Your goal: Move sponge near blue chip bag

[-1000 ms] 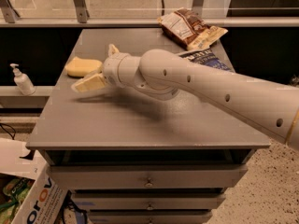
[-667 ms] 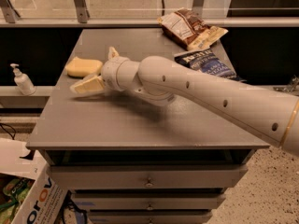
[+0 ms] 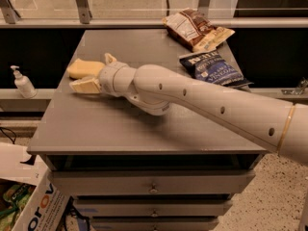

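The sponge (image 3: 84,68), a pale yellow block, lies on the grey cabinet top (image 3: 144,129) near its left edge. My gripper (image 3: 94,72) reaches in from the right and is open. One cream finger (image 3: 84,85) lies just in front of the sponge, and the other fingertip (image 3: 109,58) shows behind it, so the sponge sits between them. I cannot tell whether the fingers touch it. The blue chip bag (image 3: 211,69) lies flat at the right side of the top, far from the sponge and partly behind my arm.
A brown-and-white snack bag (image 3: 195,29) lies at the back right corner. A pump bottle (image 3: 21,83) stands on a ledge left of the cabinet. A cardboard box (image 3: 33,206) sits on the floor at lower left. Drawers (image 3: 153,182) are below the top.
My gripper has slid a little to the left, further alongside the sponge. The sponge and both bags have not moved.
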Robot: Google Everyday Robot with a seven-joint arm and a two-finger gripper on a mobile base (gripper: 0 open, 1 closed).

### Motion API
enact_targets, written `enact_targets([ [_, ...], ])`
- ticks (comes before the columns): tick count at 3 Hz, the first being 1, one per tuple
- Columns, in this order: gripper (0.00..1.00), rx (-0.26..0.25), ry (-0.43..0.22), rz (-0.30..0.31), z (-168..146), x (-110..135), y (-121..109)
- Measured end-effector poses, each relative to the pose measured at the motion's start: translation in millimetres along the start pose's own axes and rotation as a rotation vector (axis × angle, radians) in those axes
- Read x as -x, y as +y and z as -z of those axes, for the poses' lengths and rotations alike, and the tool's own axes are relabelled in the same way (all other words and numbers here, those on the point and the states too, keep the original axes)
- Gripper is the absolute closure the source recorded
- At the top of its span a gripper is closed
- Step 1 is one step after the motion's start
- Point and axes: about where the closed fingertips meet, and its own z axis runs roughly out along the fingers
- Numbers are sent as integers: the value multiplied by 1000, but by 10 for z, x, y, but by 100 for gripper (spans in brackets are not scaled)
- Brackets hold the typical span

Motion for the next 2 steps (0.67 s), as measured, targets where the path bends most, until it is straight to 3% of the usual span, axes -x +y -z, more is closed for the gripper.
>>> enact_targets([
  [2,64,-44,12,-16,19,-78,-37],
])
